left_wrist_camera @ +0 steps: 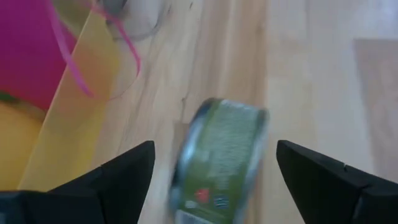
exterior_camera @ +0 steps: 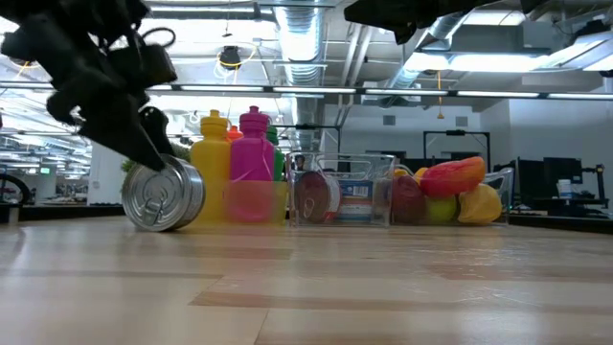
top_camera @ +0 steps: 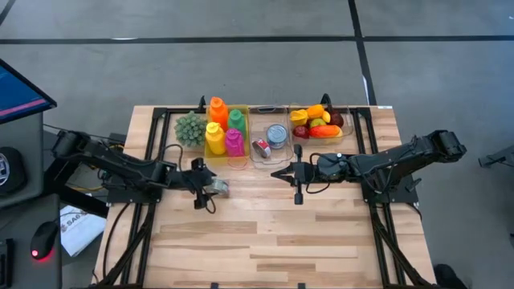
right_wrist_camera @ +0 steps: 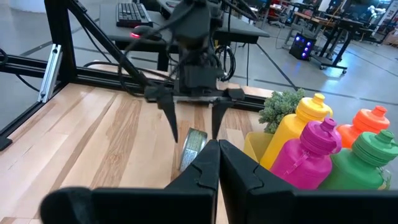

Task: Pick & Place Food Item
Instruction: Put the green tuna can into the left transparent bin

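On the wooden table [top_camera: 265, 233], the left claw [top_camera: 210, 189] stood wide open astride a green-labelled can [left_wrist_camera: 219, 163] lying on its side, beside the yellow bin [top_camera: 227, 157] of bottles. The right claw [top_camera: 298, 173], pinched shut and empty, waited near the clear tins tray [top_camera: 268, 154].

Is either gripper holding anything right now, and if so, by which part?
Nothing is held. The left gripper is open, fingers either side of the can lying on its side on the table, not gripping it. The right gripper is shut and empty.
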